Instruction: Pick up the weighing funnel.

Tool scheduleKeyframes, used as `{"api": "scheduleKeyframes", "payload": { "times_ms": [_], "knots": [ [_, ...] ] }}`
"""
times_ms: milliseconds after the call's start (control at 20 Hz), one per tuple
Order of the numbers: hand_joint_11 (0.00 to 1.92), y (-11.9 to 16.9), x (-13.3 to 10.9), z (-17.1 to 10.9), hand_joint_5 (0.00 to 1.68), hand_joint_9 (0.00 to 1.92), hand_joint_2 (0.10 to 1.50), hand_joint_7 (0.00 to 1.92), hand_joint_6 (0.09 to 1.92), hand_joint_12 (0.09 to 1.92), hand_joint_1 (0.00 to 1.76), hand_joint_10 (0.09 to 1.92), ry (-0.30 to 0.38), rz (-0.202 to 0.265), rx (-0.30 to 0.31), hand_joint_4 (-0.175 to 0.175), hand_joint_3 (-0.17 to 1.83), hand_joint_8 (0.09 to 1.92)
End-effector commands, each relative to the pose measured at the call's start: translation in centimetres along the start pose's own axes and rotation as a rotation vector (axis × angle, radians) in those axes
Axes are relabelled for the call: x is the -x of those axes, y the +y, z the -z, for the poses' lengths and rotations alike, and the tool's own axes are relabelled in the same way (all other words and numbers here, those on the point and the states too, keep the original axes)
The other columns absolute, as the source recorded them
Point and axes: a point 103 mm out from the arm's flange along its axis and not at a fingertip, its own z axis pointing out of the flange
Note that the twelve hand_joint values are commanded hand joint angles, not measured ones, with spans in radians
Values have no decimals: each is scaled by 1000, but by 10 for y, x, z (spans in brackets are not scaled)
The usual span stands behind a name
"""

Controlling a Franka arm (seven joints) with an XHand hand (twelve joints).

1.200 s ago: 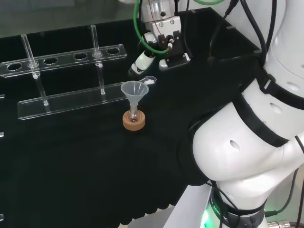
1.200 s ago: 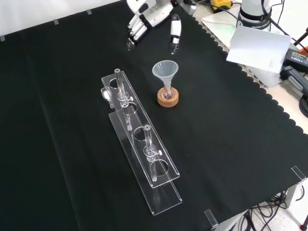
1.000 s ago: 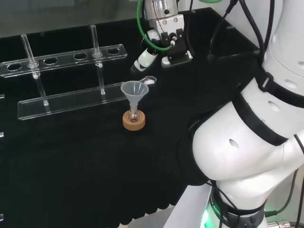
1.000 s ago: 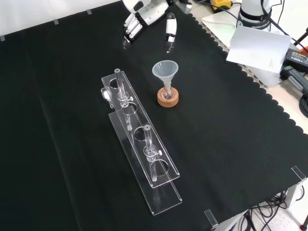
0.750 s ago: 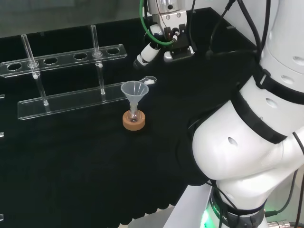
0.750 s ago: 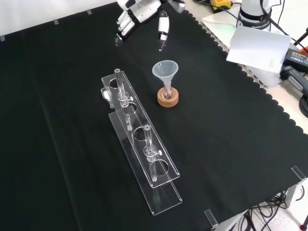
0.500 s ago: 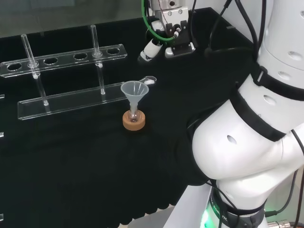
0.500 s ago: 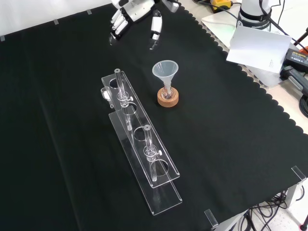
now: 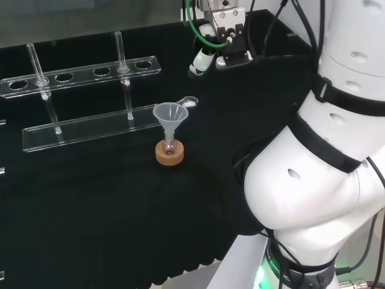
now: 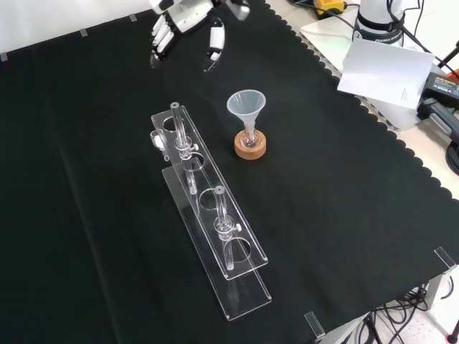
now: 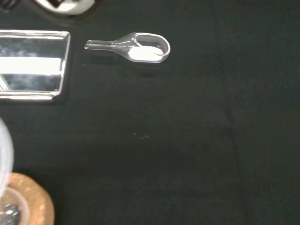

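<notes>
The weighing funnel (image 11: 140,47), a small clear scoop with a short stem and some white powder in its bowl, lies on the black cloth. In the head view the weighing funnel (image 9: 189,101) rests just beyond the big funnel, by the end of the rack's near rail. The hand (image 9: 207,57) hangs in the air well above and behind it, apart from it. In the front view the hand (image 10: 183,20) is at the top, fingers (image 10: 159,39) and thumb spread, relaxed and holding nothing.
The big funnel (image 9: 170,115) stands in a small flask on a cork ring (image 9: 170,153). A clear rack (image 10: 208,208) holds two upright tubes. A white sheet (image 10: 384,72) and cables lie past the cloth's scalloped edge.
The hand has moved level above the table, drifting left in the front view and up and right in the head view. The weighing funnel has stayed on the cloth.
</notes>
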Motion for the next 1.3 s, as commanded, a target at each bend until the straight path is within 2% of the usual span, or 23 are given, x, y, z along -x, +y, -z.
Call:
{"api": "scheduleKeyframes", "payload": {
  "times_ms": [50,550,950,1300],
  "knots": [
    [416,68,-6,-28,522,552,643,308,87,1324,810,621,-34,89,-29,-52,538,717],
    [446,111,-16,-60,549,579,604,340,87,1308,891,613,-24,196,-81,-49,553,716],
    [458,135,-15,-87,545,598,562,345,87,1293,952,590,-11,227,-120,-46,621,705],
    [461,147,-15,-102,548,603,559,349,87,1293,978,586,-27,231,-122,-45,645,705]
  ]
}}
